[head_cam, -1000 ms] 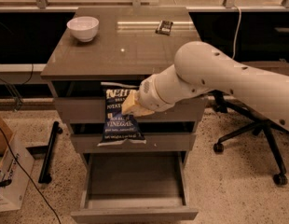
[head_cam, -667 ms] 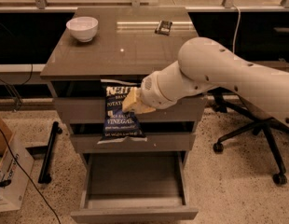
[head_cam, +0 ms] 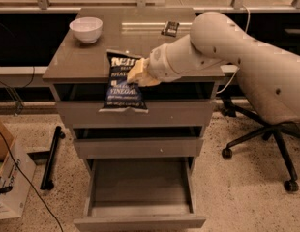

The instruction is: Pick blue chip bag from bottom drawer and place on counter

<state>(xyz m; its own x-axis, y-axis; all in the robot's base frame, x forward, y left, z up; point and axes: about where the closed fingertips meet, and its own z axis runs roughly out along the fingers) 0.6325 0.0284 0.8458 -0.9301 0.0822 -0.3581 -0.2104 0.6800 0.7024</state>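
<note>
The blue chip bag [head_cam: 122, 83] hangs upright in the air in front of the cabinet, its top edge above the counter's front edge. My gripper [head_cam: 136, 74] is shut on the bag's right side, and my white arm reaches in from the right. The bottom drawer [head_cam: 139, 204] is pulled open below and shows nothing inside. The bag covers part of the counter's front edge and the top drawer front.
A white bowl [head_cam: 86, 29] stands at the counter's back left. A small dark flat packet [head_cam: 170, 28] lies at the back right. An office chair [head_cam: 266, 134] stands to the right. A cardboard box [head_cam: 8, 178] and a black bar [head_cam: 51, 158] lie on the floor at left.
My gripper has lifted the blue chip bag upward, from in front of the upper drawers to about counter height.
</note>
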